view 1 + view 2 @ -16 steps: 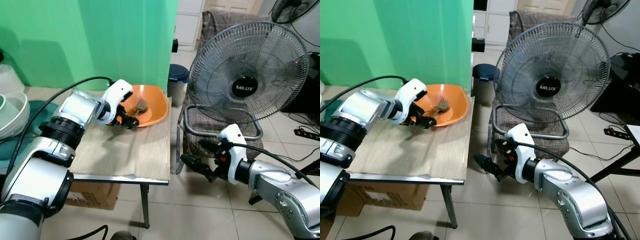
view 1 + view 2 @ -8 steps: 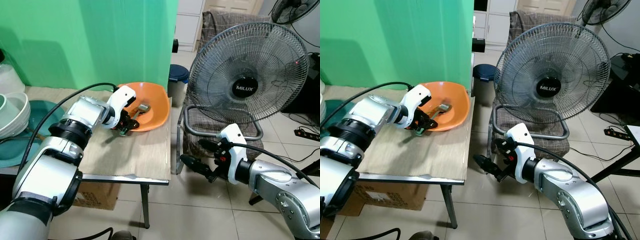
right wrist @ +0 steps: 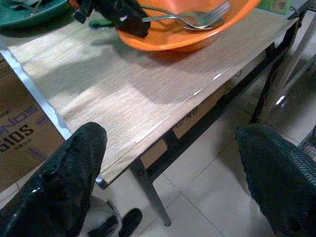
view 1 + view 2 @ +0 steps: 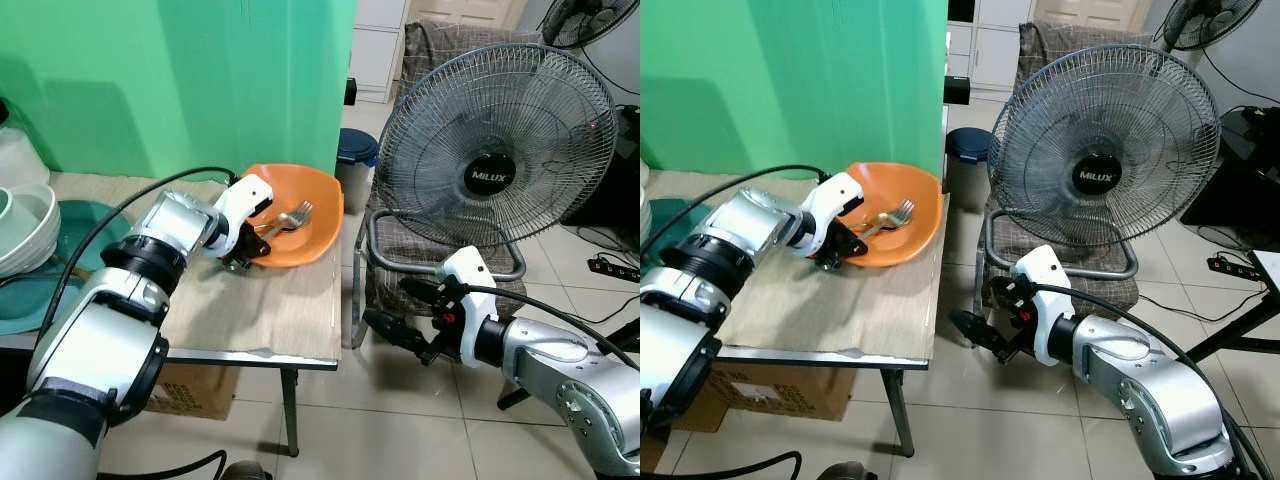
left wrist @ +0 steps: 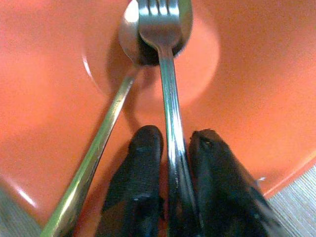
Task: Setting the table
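Over the orange bowl, the left gripper pinched the fork handle, tines resting on the spoon; the right gripper hung open.

Small table with a wood-grain top and thin metal legs stands on a pale tiled floor; green backdrop hangs directly behind the table, cardboard box sits under it. Just right of the table: large standing fan marked MILUX, in front of a chair draped with checked cloth; small blue-lidded bin between backdrop and fan. On the left end of the table, stacked pale bowls; light even, daylight-like.
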Robot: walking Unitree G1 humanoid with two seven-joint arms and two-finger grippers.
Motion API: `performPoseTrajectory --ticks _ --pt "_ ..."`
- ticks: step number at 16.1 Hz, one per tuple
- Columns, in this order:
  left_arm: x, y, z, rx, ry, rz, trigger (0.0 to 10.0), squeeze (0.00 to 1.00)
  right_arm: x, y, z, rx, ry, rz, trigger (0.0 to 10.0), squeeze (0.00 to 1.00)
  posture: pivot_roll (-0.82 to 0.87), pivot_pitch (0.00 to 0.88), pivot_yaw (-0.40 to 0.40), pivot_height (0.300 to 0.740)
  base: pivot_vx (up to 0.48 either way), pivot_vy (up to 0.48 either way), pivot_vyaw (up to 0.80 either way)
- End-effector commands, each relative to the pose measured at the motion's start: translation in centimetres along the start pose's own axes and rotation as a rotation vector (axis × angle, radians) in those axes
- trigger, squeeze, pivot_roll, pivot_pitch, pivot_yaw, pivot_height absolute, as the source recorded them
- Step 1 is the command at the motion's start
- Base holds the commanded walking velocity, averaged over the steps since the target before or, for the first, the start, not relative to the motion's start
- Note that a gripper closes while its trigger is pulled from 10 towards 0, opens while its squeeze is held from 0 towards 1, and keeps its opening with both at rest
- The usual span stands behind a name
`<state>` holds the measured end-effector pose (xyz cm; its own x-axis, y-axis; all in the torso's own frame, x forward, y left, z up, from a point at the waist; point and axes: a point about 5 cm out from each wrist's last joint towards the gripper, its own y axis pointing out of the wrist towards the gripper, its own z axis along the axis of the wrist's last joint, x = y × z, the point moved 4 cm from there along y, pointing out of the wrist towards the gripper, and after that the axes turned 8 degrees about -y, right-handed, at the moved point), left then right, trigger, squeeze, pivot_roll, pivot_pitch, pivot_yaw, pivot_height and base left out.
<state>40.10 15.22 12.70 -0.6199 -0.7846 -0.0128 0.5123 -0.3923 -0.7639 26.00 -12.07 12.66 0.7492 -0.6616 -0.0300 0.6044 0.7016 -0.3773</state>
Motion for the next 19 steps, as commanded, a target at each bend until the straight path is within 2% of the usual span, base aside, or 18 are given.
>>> performPoseTrajectory --ticks 1,10,15,19 --pt "-0.1 -0.3 0.7 0.014 0.012 0.008 0.0 0.00 0.2 -0.1 0.6 0.005 -0.025 0.003 10.0 0.00 0.05 0.000 -0.055 0.740 0.000 0.000 0.00" --pt "-0.4 -0.6 1.1 0.050 -0.012 0.006 0.0 0.00 0.1 -0.1 0.4 0.001 -0.027 0.003 10.0 0.00 0.05 0.000 -0.055 0.740 0.000 0.000 0.00" --pt "-0.6 -2.3 4.0 0.218 -0.065 -0.025 0.0 0.00 0.3 -0.1 0.6 0.013 -0.027 -0.012 10.0 0.00 0.05 0.000 -0.048 0.740 0.000 0.000 0.00" --pt "-0.7 -3.5 5.1 0.291 -0.102 -0.032 0.0 0.00 0.2 -0.2 0.7 0.021 -0.025 -0.020 10.0 0.00 0.04 0.000 -0.043 0.740 0.000 0.000 0.00"
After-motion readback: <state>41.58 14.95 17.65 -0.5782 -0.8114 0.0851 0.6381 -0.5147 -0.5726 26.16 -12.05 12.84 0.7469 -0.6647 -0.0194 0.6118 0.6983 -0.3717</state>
